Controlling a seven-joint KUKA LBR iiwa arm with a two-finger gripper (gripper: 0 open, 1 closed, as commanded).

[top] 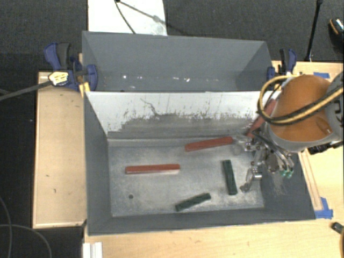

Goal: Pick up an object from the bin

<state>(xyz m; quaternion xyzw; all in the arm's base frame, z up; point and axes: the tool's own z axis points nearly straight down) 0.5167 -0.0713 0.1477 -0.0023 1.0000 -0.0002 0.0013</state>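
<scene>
Because each lies flat and apart on the bin (144,193) floor, any could be taken singly: brown stick (152,169) at left, green stick (192,201) by the front wall, red stick (209,143) along the back, then green bar (229,177) just left of my gripper (251,179). Whether my gripper is spread or closed I cannot tell; the wrist clutter hides that.

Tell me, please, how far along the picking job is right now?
Done: the hand is low at the grey metal bin's right end, beside the dark green flat stick lying there. In hand: nothing lifted; that stick, a second dark green stick, a reddish-brown bar and a red bar with a pale end all lie on the floor. Left: grasping one and lifting it out.
</scene>
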